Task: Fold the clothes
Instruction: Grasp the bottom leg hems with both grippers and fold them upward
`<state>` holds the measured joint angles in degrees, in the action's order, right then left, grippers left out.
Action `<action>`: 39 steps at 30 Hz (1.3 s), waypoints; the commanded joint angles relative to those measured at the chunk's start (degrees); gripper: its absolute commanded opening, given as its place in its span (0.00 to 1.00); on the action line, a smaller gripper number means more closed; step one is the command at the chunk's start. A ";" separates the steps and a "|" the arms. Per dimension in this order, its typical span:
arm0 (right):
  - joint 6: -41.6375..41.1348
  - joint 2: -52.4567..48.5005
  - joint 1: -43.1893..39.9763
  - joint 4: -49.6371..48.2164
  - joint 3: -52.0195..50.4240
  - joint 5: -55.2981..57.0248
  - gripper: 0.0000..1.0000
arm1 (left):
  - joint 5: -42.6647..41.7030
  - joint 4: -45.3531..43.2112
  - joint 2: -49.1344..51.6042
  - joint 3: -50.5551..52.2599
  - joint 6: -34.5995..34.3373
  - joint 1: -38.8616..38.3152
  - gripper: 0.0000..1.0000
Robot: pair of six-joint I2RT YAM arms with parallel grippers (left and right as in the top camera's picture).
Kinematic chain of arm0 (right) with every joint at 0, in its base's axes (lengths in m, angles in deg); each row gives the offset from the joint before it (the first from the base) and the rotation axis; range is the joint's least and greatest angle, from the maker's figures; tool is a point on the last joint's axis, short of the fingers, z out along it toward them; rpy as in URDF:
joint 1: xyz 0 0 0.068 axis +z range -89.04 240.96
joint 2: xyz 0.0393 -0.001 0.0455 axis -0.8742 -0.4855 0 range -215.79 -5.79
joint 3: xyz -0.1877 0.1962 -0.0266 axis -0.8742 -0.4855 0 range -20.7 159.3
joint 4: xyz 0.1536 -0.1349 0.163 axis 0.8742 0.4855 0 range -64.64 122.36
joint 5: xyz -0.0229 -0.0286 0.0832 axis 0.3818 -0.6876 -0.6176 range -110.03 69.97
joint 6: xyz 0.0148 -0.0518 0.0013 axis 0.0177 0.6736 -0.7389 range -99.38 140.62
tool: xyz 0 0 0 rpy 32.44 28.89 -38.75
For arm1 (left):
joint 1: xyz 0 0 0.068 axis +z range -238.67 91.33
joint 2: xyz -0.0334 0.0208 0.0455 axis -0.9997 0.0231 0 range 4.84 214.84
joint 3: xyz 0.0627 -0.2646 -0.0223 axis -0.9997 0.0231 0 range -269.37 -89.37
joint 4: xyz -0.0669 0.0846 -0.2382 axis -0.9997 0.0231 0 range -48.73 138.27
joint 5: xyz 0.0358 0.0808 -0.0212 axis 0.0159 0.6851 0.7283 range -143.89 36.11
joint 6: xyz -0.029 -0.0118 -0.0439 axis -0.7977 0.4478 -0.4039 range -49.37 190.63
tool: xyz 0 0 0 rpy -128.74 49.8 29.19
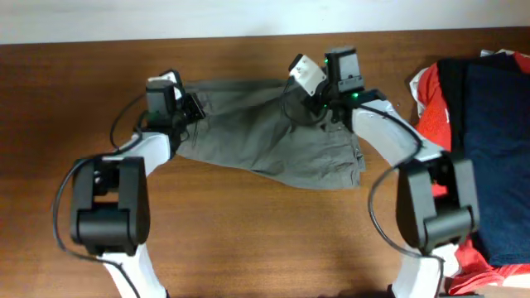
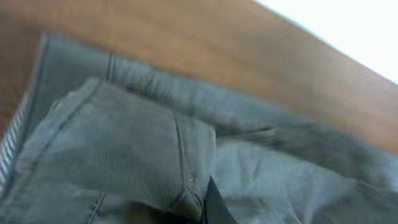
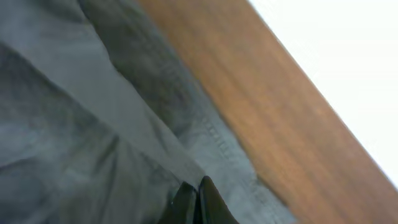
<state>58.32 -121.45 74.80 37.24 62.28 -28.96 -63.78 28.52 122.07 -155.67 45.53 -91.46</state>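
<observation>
Pincers sit along the 12 o'clock edge of the shorts (image 1: 265,141). Your left pincer (image 1: 189,106) is clamped on a raised fold at the 9 o'clock end. The right pincer (image 1: 319,108) looks pressed together on the hem nearer 3, though its wrist view is blurred, so treat that as likely only. From both, the bulk of the cloth lies toward 6 o'clock, flat on the surface (image 1: 248,240). Its long axis runs 9 to 3, dipping slightly toward 4. Each arm is nearer its own end; you would draw both toward 6 together.
</observation>
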 commanded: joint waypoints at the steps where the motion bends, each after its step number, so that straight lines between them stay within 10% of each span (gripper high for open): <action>1: 0.02 -5.09 -0.48 -6.40 0.66 0.09 0.04 | 8.92 -1.42 1.60 -0.39 -0.04 0.04 0.01; 4: -0.04 -6.97 -0.48 -10.91 0.66 0.09 0.05 | 9.68 -4.48 1.60 -0.39 -0.07 -0.13 0.01; 6: -2.01 -6.95 -0.52 -15.37 0.68 0.79 0.60 | 9.18 -9.94 1.60 -0.39 -0.07 -0.11 0.06; 8: -10.58 -5.25 -1.20 -20.33 1.25 1.14 0.89 | 4.46 -15.56 1.60 -1.55 -0.09 -0.11 0.06; 12: -20.24 5.70 -4.92 -1.20 7.63 -10.78 0.80 | 3.48 -11.69 1.60 -6.23 -0.09 -0.11 0.19; 15: -20.22 8.48 -5.25 18.16 8.87 -11.72 0.80 | 6.64 -12.48 1.60 -7.34 0.44 0.72 0.99; 17: -20.17 8.48 -5.25 22.43 8.87 -12.20 0.79 | 4.72 -7.69 1.18 -12.07 0.59 2.21 0.99; 18: -18.12 8.48 -5.22 25.59 8.87 -14.86 0.69 | 2.97 -2.71 0.74 -14.36 0.57 2.62 0.99; 19: -16.72 8.31 -5.18 29.68 8.85 -18.25 0.54 | 1.73 8.76 0.15 -17.73 0.57 2.71 0.47; 21: -16.74 6.97 -4.33 30.45 8.81 -20.24 0.17 | 2.19 23.34 0.13 -19.02 0.57 2.69 0.00; 24: -17.03 2.32 -0.68 29.07 8.81 -19.37 0.11 | 2.14 34.18 0.17 -18.86 3.67 2.40 0.00; 30: -23.69 -2.58 2.49 24.09 8.70 -11.32 0.57 | 2.19 39.43 0.17 -18.86 5.53 -0.22 0.01; 39: -28.37 -4.96 2.71 22.84 8.66 -3.04 0.54 | 3.91 41.09 0.17 -18.86 5.95 0.22 0.00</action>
<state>33.60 -126.19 77.19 60.19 71.02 -34.03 -60.72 69.37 123.25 -174.36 50.12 -91.61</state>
